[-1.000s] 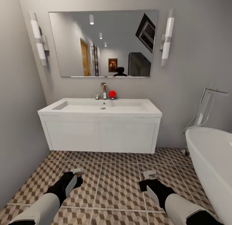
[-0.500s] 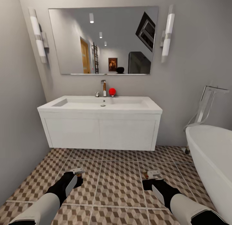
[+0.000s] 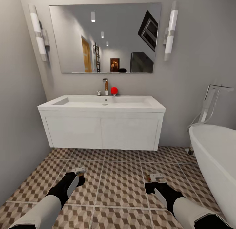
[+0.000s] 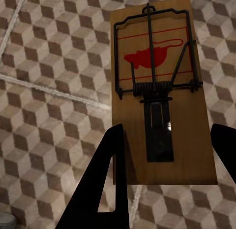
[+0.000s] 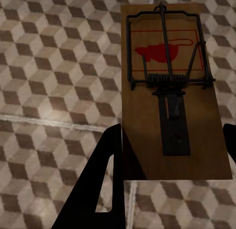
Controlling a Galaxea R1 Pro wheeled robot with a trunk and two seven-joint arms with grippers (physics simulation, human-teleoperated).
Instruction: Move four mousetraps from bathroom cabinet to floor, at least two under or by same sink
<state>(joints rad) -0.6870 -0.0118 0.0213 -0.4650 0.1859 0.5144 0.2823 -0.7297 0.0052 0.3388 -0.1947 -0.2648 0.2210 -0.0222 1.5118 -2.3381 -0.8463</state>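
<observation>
Each hand grasps a mousetrap: left hand [image 4: 164, 155] one mousetrap [image 4: 157, 86], right hand [image 5: 172, 160] another mousetrap [image 5: 169, 86], above the bathroom floor [image 3: 121, 186], sink [image 3: 101, 106] ahead.

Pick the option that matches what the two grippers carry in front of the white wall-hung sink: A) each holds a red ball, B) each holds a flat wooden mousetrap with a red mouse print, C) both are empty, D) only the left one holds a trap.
B: the left gripper grips one flat wooden mousetrap and the right gripper another, both above the cube-patterned tile floor.
</observation>
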